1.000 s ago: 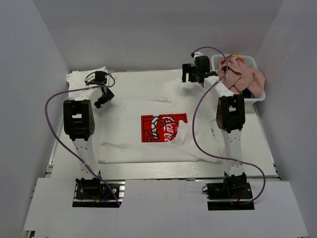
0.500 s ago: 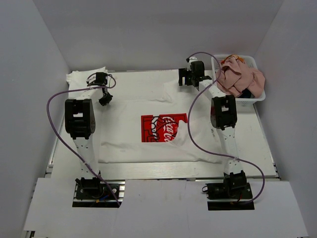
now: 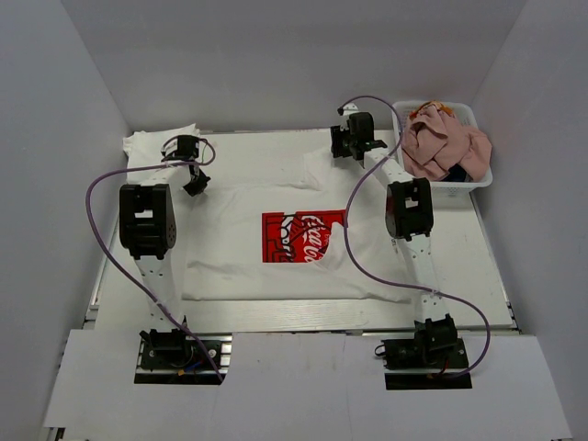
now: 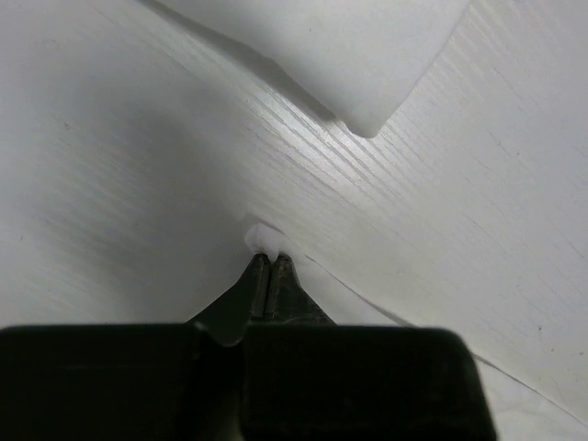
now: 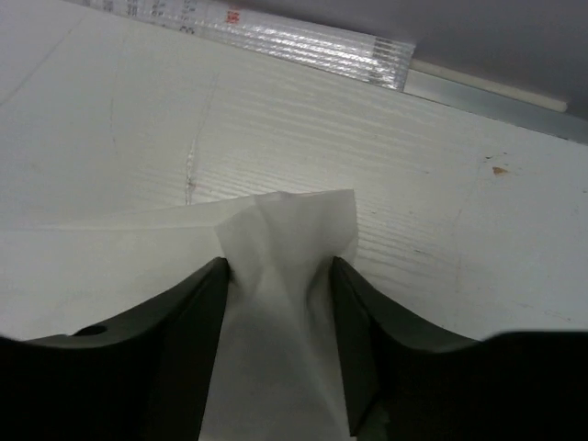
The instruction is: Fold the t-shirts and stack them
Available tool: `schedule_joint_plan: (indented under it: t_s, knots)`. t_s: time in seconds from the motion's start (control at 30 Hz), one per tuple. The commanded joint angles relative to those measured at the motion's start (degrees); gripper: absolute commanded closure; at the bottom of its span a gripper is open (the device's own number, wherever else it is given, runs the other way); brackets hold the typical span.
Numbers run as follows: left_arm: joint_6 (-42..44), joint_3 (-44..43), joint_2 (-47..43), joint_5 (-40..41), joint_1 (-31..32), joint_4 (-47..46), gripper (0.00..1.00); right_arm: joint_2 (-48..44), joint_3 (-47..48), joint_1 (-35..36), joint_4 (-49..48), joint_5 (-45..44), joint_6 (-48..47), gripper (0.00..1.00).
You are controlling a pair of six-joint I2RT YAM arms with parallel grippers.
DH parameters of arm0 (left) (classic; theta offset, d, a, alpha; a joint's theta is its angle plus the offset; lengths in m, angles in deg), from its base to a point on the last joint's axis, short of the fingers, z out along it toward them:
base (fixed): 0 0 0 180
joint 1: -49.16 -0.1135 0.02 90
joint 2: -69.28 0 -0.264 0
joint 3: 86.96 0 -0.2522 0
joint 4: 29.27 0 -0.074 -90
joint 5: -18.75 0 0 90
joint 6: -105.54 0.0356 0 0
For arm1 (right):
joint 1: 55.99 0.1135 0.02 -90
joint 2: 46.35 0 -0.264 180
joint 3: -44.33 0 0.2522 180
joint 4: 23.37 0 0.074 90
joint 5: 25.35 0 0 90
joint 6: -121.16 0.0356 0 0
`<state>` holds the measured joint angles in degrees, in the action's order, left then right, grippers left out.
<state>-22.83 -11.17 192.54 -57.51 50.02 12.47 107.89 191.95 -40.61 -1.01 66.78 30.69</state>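
The Coca-Cola t-shirt (image 3: 239, 248) lies on our table (image 3: 478, 276) with its near side folded over. At its far-left hem corner our left jaws pinch a cloth tip tight; at its far-right sleeve our right jaws straddle cloth, apart.

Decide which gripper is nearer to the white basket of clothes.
Right. The right gripper is just left of the basket. The left gripper, shut on the white t-shirt, is much farther left, on the shirt's other side.
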Motion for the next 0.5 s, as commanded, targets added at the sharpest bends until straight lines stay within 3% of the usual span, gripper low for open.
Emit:
schedule_joint_plan:
  t_s: [0.0,0.07,0.1,0.2,0.3,0.47]
  knots:
    - [-0.04,2.82,-2.32,-3.10,0.19,2.33,1.00,-1.90,-0.78,1.14,6.07,3.49,-2.61,0.47]
    - [-0.04,2.83,-2.32,-2.58,0.19,2.33,1.00,-2.71,-2.90,1.23,6.69,4.02,-3.48,0.60]
    - [-0.04,2.83,-2.85,-2.58,0.19,2.33,1.00,-3.32,-3.25,1.58,7.13,3.85,-3.92,0.76]
    - [-0.04,2.83,-2.85,-2.57,0.19,2.33,1.00,-4.02,-3.61,2.46,8.10,0.52,-5.24,1.00]
    - [-0.04,2.83,-2.85,-2.57,0.19,2.33,1.00,-5.61,-5.09,2.47,6.26,-1.78,-5.24,1.00]
    - [-0.04,2.83,-5.30,1.64,0.72,2.95,1.00,-16.32,-14.29,2.99,-2.34,-0.65,-7.35,1.00]
